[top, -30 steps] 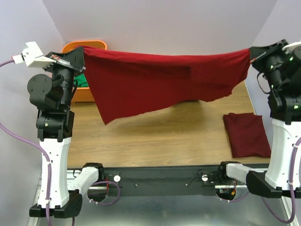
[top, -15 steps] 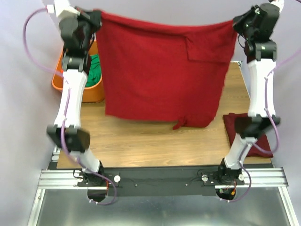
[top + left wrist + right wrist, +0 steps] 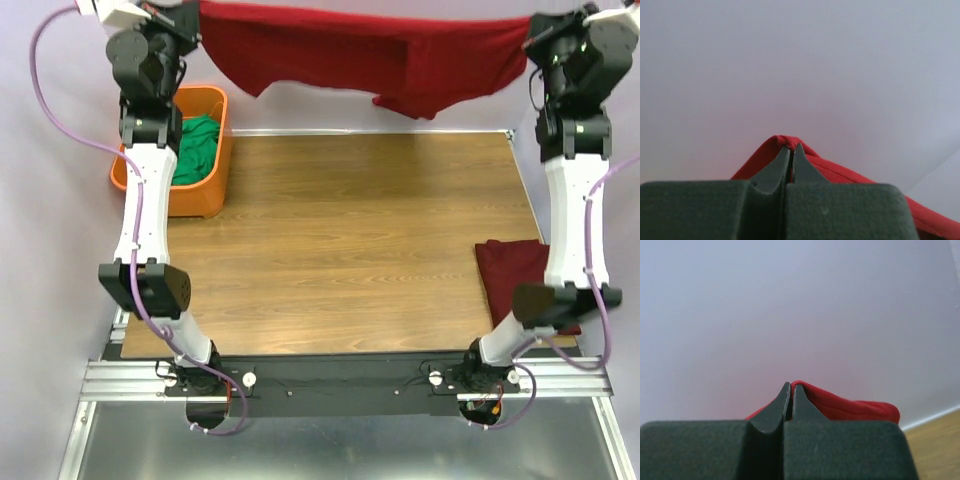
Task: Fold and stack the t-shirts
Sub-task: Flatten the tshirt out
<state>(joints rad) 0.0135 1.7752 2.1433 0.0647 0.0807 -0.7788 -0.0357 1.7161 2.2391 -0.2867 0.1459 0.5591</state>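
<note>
Raised clear of the table's (image 3: 350, 230) far edge, the t-shirt (image 3: 360, 50) now hangs taut; left gripper (image 3: 791, 148) and right gripper (image 3: 791, 386) clamp its corners, ready for spreading.

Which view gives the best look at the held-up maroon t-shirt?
Top external: the maroon t-shirt hangs stretched between the left gripper and right gripper, nearly its whole span visible. Each wrist view shows only a pinched fold at shut fingertips.

Tally by kind
Two t-shirts (image 3: 330, 50) (image 3: 505, 285), one orange bin (image 3: 205, 195), one green garment (image 3: 200, 145), two claws: left claw (image 3: 791, 147), right claw (image 3: 791, 385).
</note>
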